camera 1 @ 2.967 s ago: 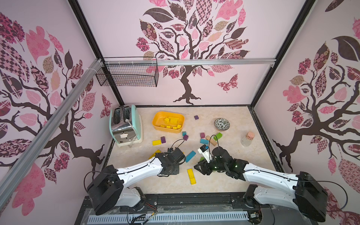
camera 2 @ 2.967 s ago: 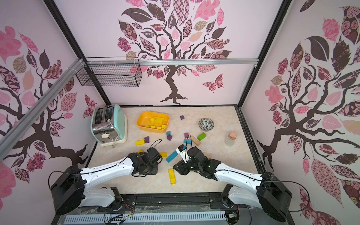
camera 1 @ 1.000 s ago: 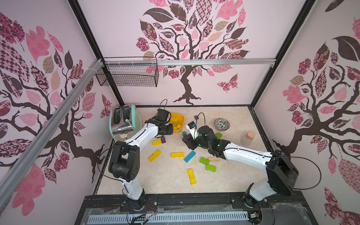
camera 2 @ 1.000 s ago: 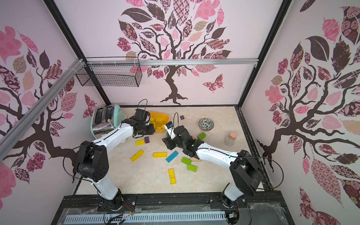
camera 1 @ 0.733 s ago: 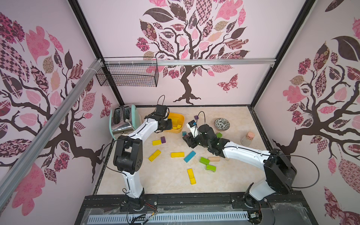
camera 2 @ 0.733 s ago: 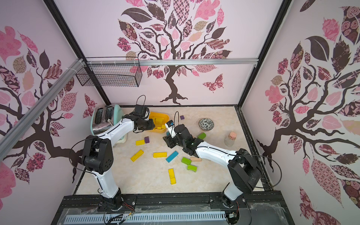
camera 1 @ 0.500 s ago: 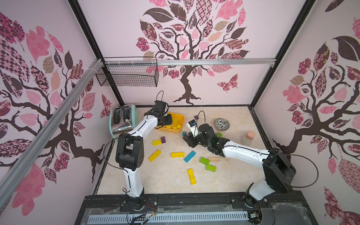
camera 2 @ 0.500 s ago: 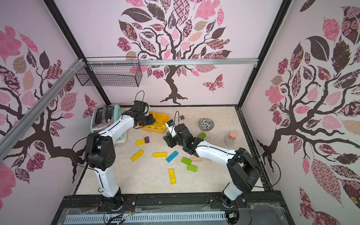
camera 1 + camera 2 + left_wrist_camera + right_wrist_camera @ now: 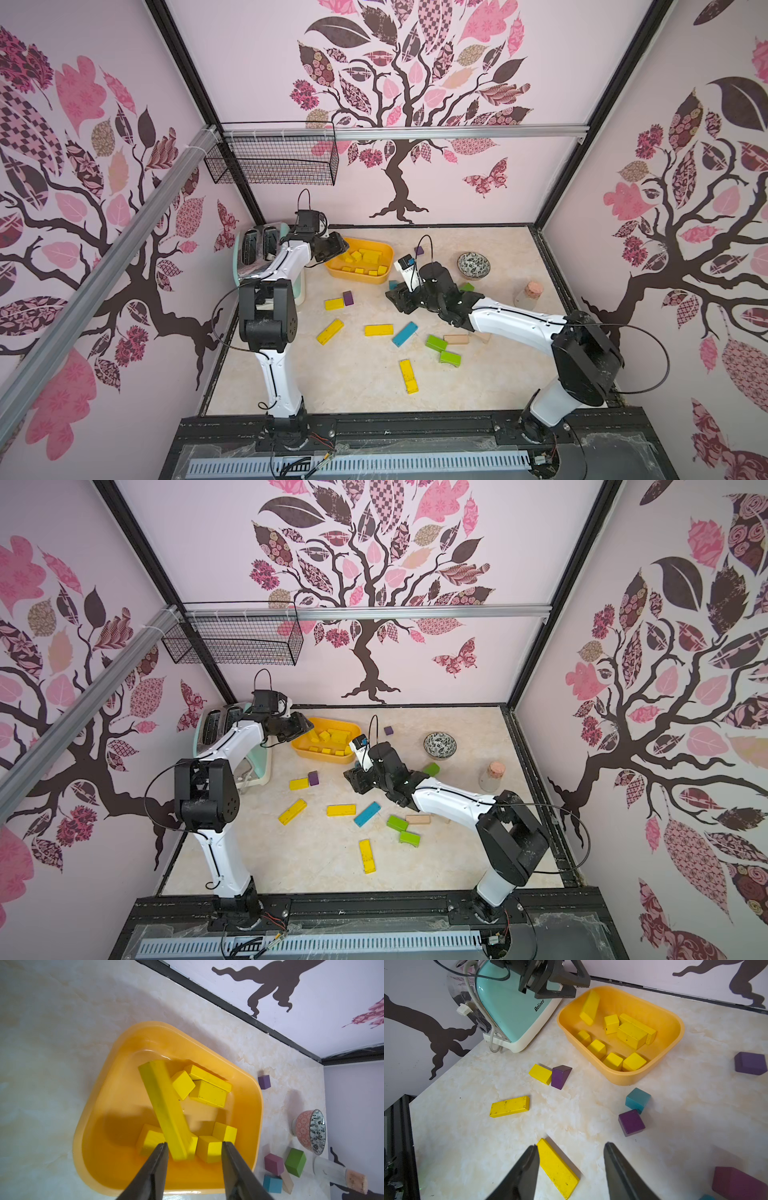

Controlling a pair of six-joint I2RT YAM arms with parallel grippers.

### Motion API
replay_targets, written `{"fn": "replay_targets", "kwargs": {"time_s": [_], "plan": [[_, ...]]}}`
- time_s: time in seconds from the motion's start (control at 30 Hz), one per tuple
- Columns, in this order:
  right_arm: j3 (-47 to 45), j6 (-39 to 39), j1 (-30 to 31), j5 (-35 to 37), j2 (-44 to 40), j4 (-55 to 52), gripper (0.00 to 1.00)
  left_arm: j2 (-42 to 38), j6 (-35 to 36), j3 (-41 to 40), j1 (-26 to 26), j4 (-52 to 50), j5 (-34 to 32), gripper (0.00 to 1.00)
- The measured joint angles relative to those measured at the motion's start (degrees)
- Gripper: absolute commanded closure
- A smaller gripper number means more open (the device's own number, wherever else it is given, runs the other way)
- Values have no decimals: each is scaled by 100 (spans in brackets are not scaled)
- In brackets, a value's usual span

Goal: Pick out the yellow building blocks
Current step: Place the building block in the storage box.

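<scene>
I logged left claw [image 9: 194,1144] released, yellow bar [image 9: 162,1105] loose in tub [image 9: 108,1101] beneath; right claw [image 9: 571,1145] gaped empty, next needing the yellow block [image 9: 557,1167] beside it.

Both top views were bright, evenly lit from overhead and sharp, with wide-angle bending at the edges. Arm shadows on the tabletop [image 9: 332,382] were soft. In the left wrist view the long yellow block [image 9: 162,1101] was motion-smeared, the left gripper [image 9: 194,1144] was out of focus, and the orange tub [image 9: 93,1109] had a dark shadow inside and rim glints. In the right wrist view the right gripper [image 9: 571,1145] was blurred; the rest was crisp.
</scene>
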Motion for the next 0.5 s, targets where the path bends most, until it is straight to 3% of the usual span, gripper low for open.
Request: {"fn": "replay_targets", "kwargs": {"time_s": [0.5], "plan": [[114,109,2,-101,20,-114,45,-72,-138,-203,-57,188,223,47]]}}
